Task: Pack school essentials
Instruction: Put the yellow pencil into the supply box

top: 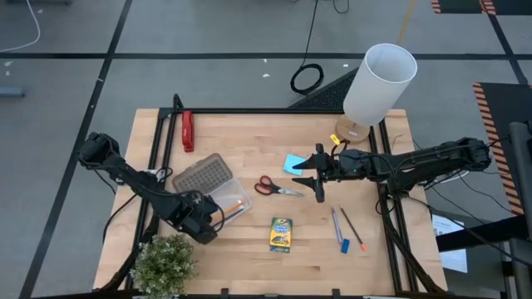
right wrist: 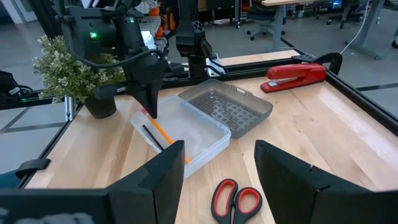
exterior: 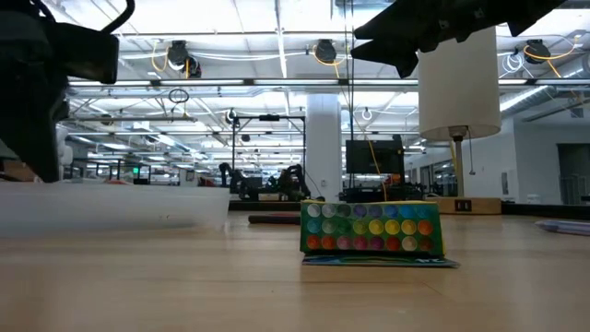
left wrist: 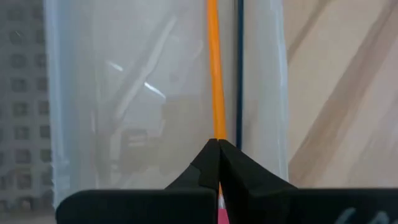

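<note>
My left gripper (top: pixel 204 226) is shut on an orange pencil (left wrist: pixel 214 68) at the near end of a clear plastic case (top: pixel 226 199). A dark pencil (left wrist: pixel 239 62) lies beside it in the case. My right gripper (top: pixel 318 174) hovers open above the table's middle, touching nothing. The red-handled scissors (top: pixel 274 187) lie on the table just left of it, the light-blue notepad (top: pixel 293 164) just beyond. Nearer the front lie the crayon box (top: pixel 281 234), a blue pen (top: pixel 336 223), another pencil (top: pixel 353 229) and a small blue eraser (top: pixel 345 245). My left gripper pinches the orange pencil near its pink eraser end (left wrist: pixel 216 132) between its two fingers (right wrist: pixel 149 99). The fingers come from above and point down into the case. The pencil runs away from the fingertips, with its far part (right wrist: pixel 177 148) lying in the case.
The case's grey dotted lid (top: pixel 202 173) lies open beside it. A red bar-shaped tool (top: pixel 188 130) sits at the far left. A white-shaded lamp (top: pixel 378 83) stands at the far right, and a potted plant (top: pixel 166 262) at the near left corner. Black rails (top: pixel 162 141) frame the table.
</note>
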